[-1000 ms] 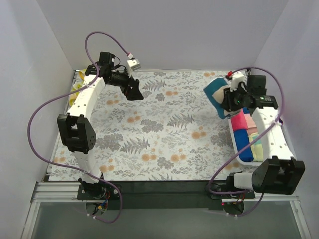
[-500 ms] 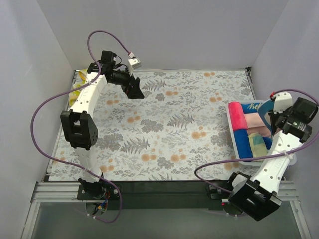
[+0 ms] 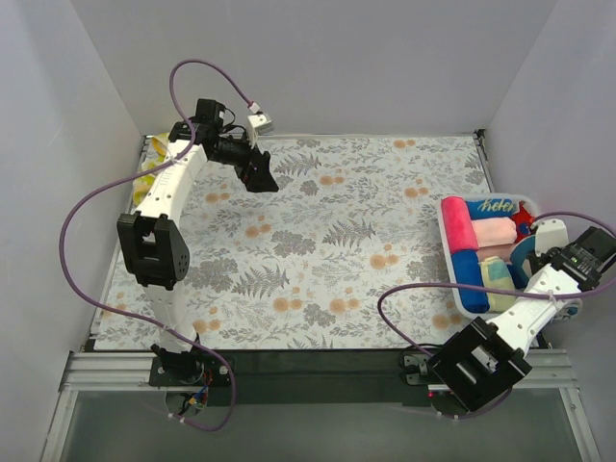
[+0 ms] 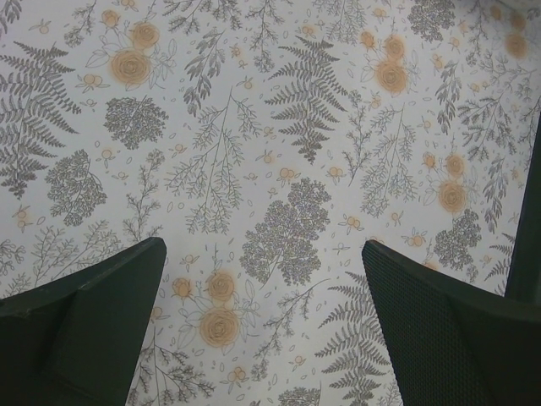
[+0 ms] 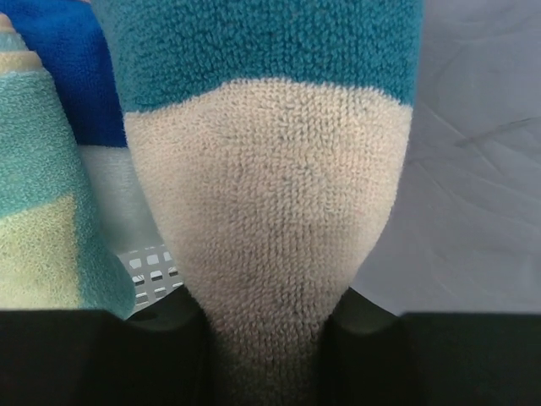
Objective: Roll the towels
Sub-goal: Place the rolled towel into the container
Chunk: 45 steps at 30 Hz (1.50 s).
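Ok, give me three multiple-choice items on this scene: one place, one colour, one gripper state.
1. The white basket sits: A) at the right edge of the floral cover B) at its centre C) in its far left corner.
2. The towel in the right gripper is: A) all red B) teal and cream C) black.
3. The left gripper is: A) shut on a towel B) shut on the basket C) open, empty.
Answers: 1 A, the top view shows it far right; 2 B, the right wrist view shows both colours; 3 C, its fingers stand apart over bare print.
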Motion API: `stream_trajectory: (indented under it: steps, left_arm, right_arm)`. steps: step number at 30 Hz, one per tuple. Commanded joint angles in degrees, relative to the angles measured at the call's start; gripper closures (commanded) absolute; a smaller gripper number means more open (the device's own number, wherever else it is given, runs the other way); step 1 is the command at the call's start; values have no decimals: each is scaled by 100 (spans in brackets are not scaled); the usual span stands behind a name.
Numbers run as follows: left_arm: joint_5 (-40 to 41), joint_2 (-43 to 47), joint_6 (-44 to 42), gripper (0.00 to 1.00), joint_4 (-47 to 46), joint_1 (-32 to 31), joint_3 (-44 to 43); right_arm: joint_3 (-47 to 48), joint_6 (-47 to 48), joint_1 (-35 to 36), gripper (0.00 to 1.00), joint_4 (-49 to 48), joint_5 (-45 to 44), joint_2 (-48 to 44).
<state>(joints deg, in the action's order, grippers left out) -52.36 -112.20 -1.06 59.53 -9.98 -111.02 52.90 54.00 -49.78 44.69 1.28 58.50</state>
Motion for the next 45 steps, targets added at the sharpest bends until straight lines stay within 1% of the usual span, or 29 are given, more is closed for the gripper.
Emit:
stream_trajectory:
  steps: [1, 8, 10, 12, 16, 23, 27, 29, 31, 32, 34, 35, 38, 39, 40, 41, 43, 45]
  left_arm:
    - [-82, 278, 9, 2, -38, -13, 125]
    - [-20, 278, -17, 2, -3, -13, 89]
    - [-20, 278, -8, 2, -11, -13, 81]
    - [-20, 269, 18, 2, -38, -13, 90]
    - [-38, 252, 53, 2, -82, -13, 98]
    - [-73, 129, 71, 2, -38, -13, 98]
    - [-82, 111, 71, 2, 15, -13, 81]
    - [-108, 120, 71, 2, 24, -4, 90]
    - [-117, 137, 71, 2, 33, -13, 116]
    - [-125, 137, 71, 2, 33, -13, 133]
    - [-108, 137, 71, 2, 33, -4, 107]
    - [-47, 155, 71, 2, 24, -4, 98]
    - [102, 155, 71, 2, 6, -4, 46]
    - [207, 111, 227, 2, 67, -4, 2]
    - [226, 76, 203, 2, 137, -4, -111]
    - [243, 32, 177, 2, 216, -4, -182]
    - [427, -74, 255, 2, 296, -4, -288]
    - [516, -100, 229, 2, 305, -13, -350]
  right_arm:
    - [-78, 182, -14, 99, -900, 92, -49]
    - [396, -91, -14, 99, -1120, 329, -49]
    - [431, -196, -14, 99, -1356, 426, -93]
    - [300, -241, -14, 99, -1715, 452, -137]
    - [-410, -100, 12, 99, -2183, 408, -146]
    - [-1272, -39, 249, 99, -2157, 724, -155]
    - [-1336, -56, 293, 99, -1781, 979, 3]
    - [-1300, -118, 293, 99, -1709, 953, 144]
    - [-1195, -161, 293, 91, -1595, 927, 328]
    - [-1143, -161, 293, 82, -1534, 936, 398]
    - [-898, -214, 293, 69, -1314, 971, 565]
    - [-765, -223, 293, 56, -1200, 988, 601]
    - [-343, -276, 293, 40, -901, 1015, 531]
    - [-273, -267, 293, 39, -831, 1006, 487]
    - [-115, -232, 293, 38, -786, 1015, 400]
    - [-53, -206, 293, 35, -751, 1015, 373]
    - [123, -144, 293, 35, -488, 1050, 346]
    - [491, -170, 293, 34, -129, 1093, 381]
